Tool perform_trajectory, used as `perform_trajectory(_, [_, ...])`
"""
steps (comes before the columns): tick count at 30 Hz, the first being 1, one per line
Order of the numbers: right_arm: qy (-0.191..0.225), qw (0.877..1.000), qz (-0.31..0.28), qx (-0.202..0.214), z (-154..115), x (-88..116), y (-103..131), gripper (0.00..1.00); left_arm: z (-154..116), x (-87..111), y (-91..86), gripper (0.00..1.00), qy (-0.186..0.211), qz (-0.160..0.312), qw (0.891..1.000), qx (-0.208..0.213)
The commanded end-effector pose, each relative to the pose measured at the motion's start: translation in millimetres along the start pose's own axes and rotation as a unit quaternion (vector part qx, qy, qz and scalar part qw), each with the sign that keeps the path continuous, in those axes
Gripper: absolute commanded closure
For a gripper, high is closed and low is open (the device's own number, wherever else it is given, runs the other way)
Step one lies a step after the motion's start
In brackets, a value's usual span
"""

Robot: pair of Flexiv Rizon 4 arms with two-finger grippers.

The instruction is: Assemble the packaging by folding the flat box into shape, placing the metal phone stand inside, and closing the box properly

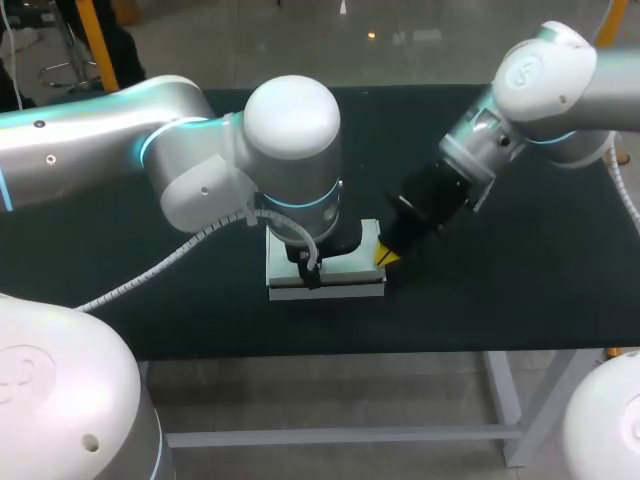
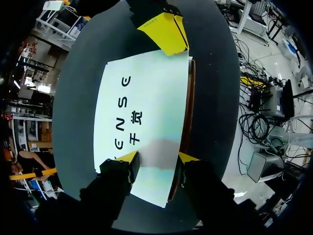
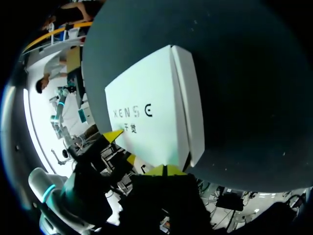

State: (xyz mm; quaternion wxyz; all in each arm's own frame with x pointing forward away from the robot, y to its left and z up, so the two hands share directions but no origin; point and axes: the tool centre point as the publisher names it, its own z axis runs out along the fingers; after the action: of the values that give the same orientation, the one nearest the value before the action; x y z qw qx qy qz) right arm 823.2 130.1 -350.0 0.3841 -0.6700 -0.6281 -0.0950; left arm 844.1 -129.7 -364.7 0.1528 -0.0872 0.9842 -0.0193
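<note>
Print [image 2: 128,117] runs in two dark lines across the white top face of the box [image 1: 330,288]: a row of spaced capital letters with two smaller characters beneath it. It reads clearly in both wrist views, and no other label or mark shows on the faces in view.

The box lies flat near the middle of the dark tabletop [image 1: 500,290], folded into shape with its top face up. A narrow white strip [image 3: 188,103] runs along one long side of the top, set off by a seam. From the left wrist view, a thin brown edge [image 2: 188,107] shows along that same side.

The left arm [image 1: 290,130] comes across from the left, and its wrist hangs right over the box. The left pincer [image 2: 158,159] has its fingers spread apart. One yellow tip sits over the printed face near the end of the lettering, the other at the brown-edged side, and nothing is clamped between them.

The right arm [image 1: 540,70] slants down from the right. The right pincer [image 1: 390,258] has its two yellow tips drawn together, and they seem to pinch the edge of the box at its right end, at the far end of the top from the left pincer.
</note>
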Motion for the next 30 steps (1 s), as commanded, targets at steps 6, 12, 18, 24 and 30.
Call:
perform_trajectory(6, [-0.002, 1.0, 0.001, 0.007, 5, -1, 6, 1.0, 2, 0.3, -2.2, 0.5, 0.0, 0.0, 1.0, -0.005])
perform_trajectory(12, [0.0, 1.0, 0.003, 0.007, 5, -2, 7, 1.0, 1, 1.7, -1.5, 0.49, 0.003, 0.002, 1.0, -0.004])
perform_trajectory(18, [-0.001, 1.0, 0.003, 0.008, 5, -2, 9, 1.0, -3, 3.8, 0.8, 0.42, 0.004, 0.005, 1.0, -0.006])
perform_trajectory(24, [0.0, 1.0, 0.004, 0.007, 6, -2, 9, 1.0, -5, 4.5, 2.8, 0.42, 0.007, 0.005, 1.0, -0.005])
perform_trajectory(30, [0.001, 1.0, 0.006, 0.006, 5, -3, 10, 1.0, -10, 5.0, 6.8, 0.42, 0.012, 0.008, 1.0, 0.003])
